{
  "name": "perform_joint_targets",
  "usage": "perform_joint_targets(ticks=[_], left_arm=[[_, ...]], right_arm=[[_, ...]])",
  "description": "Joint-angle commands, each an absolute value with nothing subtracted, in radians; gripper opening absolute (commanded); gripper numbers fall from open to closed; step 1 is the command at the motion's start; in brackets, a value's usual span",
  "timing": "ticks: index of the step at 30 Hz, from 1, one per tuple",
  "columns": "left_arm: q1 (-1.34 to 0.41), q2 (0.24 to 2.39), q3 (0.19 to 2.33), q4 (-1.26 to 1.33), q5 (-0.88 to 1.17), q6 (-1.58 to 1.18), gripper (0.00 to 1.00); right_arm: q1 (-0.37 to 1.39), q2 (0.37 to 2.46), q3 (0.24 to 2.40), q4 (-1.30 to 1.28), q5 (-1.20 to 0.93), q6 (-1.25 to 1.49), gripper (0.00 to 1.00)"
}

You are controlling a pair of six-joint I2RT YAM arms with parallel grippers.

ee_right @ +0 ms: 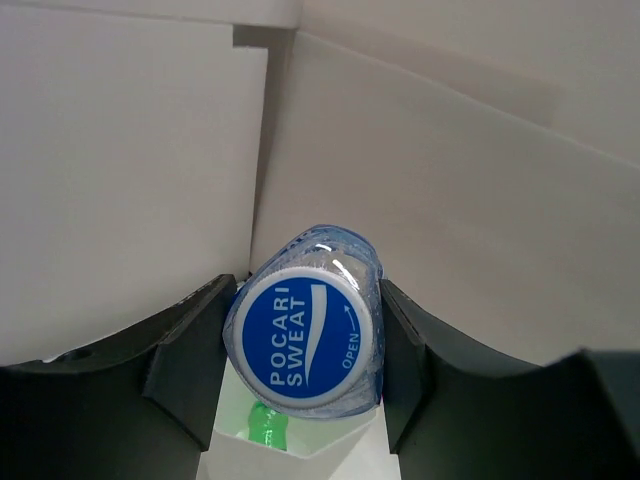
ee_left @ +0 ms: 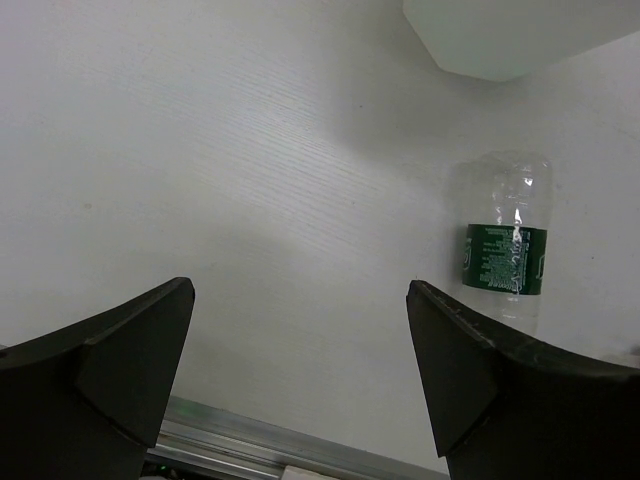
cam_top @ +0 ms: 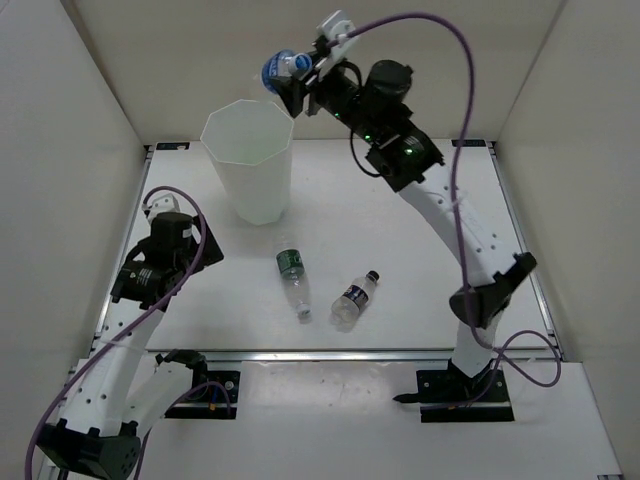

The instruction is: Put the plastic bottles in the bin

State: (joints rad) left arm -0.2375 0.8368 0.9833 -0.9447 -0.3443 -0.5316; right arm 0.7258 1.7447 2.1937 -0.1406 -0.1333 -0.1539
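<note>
My right gripper [cam_top: 297, 72] is shut on a clear bottle with a blue label and blue cap [cam_top: 277, 68], held high beside the far rim of the tall white bin [cam_top: 250, 160]. In the right wrist view the blue cap [ee_right: 304, 337] sits between my fingers, above the bin [ee_right: 330, 462], where the green bottle [ee_right: 265, 425] lies inside. A green-labelled clear bottle [cam_top: 291, 276] and a dark-labelled clear bottle [cam_top: 355, 297] lie on the table. My left gripper [ee_left: 300, 350] is open and empty, left of the green-labelled bottle [ee_left: 505, 250].
White enclosure walls [cam_top: 70, 120] stand on the left, back and right. A metal rail [ee_left: 290, 455] runs along the table's front edge. The bin's base [ee_left: 510, 40] shows at the top of the left wrist view.
</note>
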Motion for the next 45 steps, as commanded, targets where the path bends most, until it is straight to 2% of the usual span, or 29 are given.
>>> perform_joint_targets(ticks=[1,5,7,10,16,18,19,23,27,30,32,35,41,45], left_arm=[[-0.23,0.838,0.973,-0.913,-0.313,-0.512,0.99],[-0.221,0.838,0.965,-0.899,-0.336,-0.511,0.99],[-0.206,0.854,0.98,-0.884,-0.356,-0.493,0.99],[-0.207,0.879,1.009,-0.859,-0.387,-0.468,0.99],[-0.196,0.881,1.011,-0.755,-0.382,-0.471,0.99],[-0.198,0.881,1.031,-0.738,-0.37,-0.462,0.99],[-0.202,0.888,1.043,-0.73,-0.37,-0.457,0.98],[-0.215,0.905,1.075,-0.729,-0.37,-0.44,0.98],[-0.231,0.917,1.097,-0.75,-0.336,-0.456,0.99],[-0.284,0.925,1.121,-0.73,-0.293,-0.468,0.98],[-0.324,0.943,1.143,-0.73,-0.275,-0.477,0.99],[-0.392,1.0,1.148,-0.735,-0.223,-0.503,0.99],[-0.491,1.114,1.065,-0.704,-0.179,-0.618,0.98],[-0.593,1.202,1.014,-0.608,-0.178,-0.69,0.99]], right_arm=[[0.729,1.936,2.313,-0.161,-0.212,-0.129,0.06],[0.683,2.049,2.379,-0.072,-0.308,-0.026,0.07],[0.677,2.085,2.405,-0.055,-0.314,-0.022,0.11],[0.693,2.131,2.407,-0.051,-0.345,-0.041,0.37],[0.663,2.174,2.447,-0.015,-0.411,0.028,0.72],[0.669,2.164,2.448,-0.021,-0.426,0.015,0.95],[0.67,2.155,2.448,-0.018,-0.449,0.009,1.0],[0.68,2.129,2.456,-0.06,-0.399,-0.064,0.99],[0.703,2.04,2.409,-0.23,-0.309,-0.156,0.99],[0.7,1.854,2.127,-0.235,-0.241,-0.12,0.99],[0.663,1.649,1.777,-0.138,-0.216,-0.051,0.99],[0.612,1.414,1.449,-0.045,-0.139,0.04,0.99],[0.473,1.108,1.114,-0.23,-0.003,0.151,0.99],[0.272,0.924,0.919,-0.334,-0.099,0.259,0.99]])
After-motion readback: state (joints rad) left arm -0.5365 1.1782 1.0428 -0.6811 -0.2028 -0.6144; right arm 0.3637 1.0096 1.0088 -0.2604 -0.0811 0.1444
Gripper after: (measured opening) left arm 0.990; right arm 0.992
